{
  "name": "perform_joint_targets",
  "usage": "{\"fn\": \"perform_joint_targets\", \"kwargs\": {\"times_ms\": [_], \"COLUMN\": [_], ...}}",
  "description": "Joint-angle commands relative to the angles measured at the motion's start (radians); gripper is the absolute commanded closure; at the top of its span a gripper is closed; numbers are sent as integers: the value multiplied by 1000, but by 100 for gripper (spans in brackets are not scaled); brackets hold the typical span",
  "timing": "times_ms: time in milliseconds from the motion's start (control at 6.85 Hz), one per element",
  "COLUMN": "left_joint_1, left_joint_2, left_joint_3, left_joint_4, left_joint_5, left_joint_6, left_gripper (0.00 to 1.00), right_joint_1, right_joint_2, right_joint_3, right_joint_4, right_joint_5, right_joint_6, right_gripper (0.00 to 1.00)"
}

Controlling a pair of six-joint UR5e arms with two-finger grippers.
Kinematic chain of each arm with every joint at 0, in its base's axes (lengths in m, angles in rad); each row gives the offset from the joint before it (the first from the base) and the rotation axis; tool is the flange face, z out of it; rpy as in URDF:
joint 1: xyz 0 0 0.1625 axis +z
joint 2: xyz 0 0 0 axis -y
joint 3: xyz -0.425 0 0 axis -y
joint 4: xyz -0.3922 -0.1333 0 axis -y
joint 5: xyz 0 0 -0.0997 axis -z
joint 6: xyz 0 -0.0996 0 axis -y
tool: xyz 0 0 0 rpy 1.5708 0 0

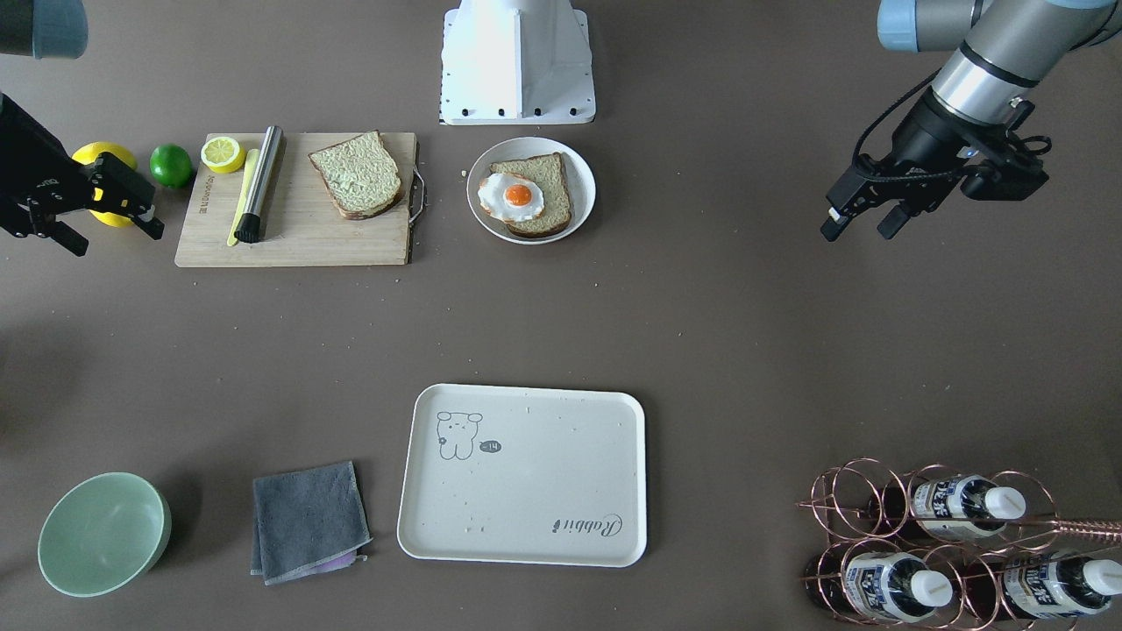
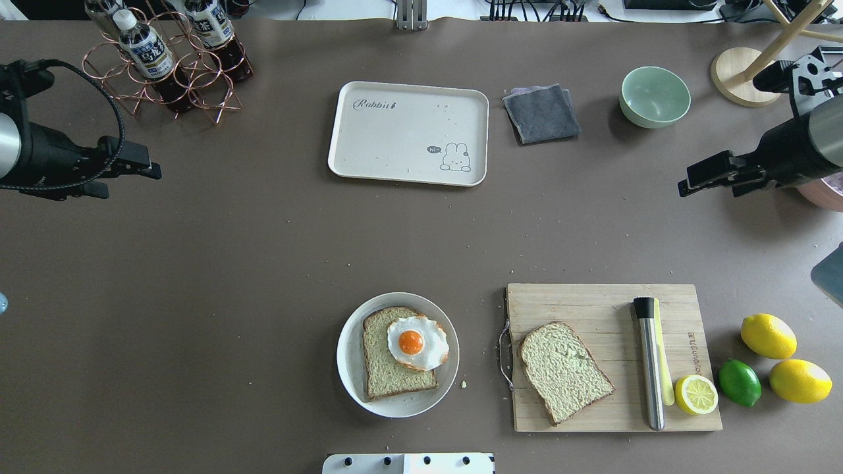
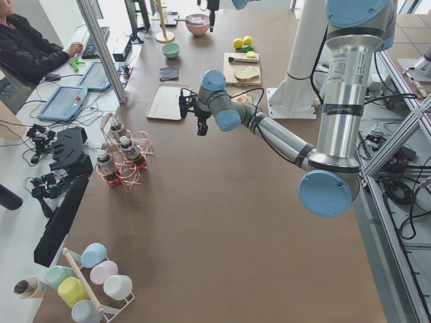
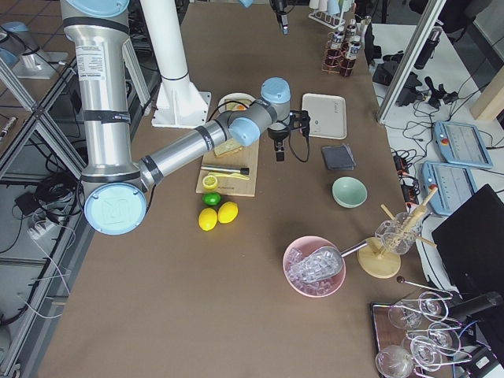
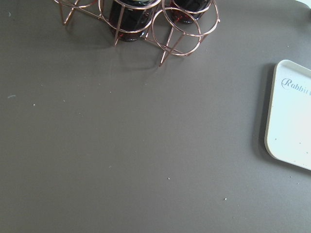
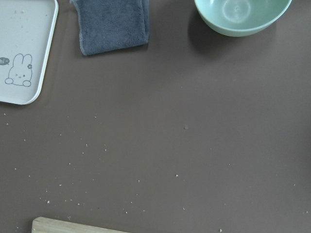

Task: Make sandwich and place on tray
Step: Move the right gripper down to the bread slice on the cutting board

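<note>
Sandwich not assembled. One bread slice lies on the plate, with the egg on top. The second slice lies on the cutting board. Across the table, well apart, sits the tray, which has only crumbs on it. Near the bottle rack hangs the left gripper, fingers spread. Between the bowl and the cutting board hangs the right gripper, fingers spread.

I saw a wide brown desk under soft, even light, crumbs scattered over it. Along its far side ran a white bench with tablets and an aluminium post; reddish tiles covered the floor.
</note>
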Motion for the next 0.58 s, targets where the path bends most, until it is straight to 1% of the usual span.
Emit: {"fn": "perform_joint_targets", "kwargs": {"times_ms": [0, 146, 292, 438], "left_joint_1": [14, 12, 10, 10], "left_joint_2": [-5, -8, -34, -56], "left_joint_3": [-4, -4, -4, -6], "left_joint_4": [11, 22, 51, 84], "left_joint_5": [13, 13, 13, 15], "left_joint_6": [-16, -16, -16, -16], "left_gripper": [2, 2, 2, 2], "right_joint_1": [-184, -262, -316, -359], "right_joint_2": [32, 26, 28, 28], "right_joint_3": [26, 15, -2, -2], "right_joint_4": [8, 100, 152, 153], "right_joint_5": [-120, -164, -166, -171], "right_joint_6": [154, 199, 204, 190], "right_gripper": [0, 0, 0, 0]}}
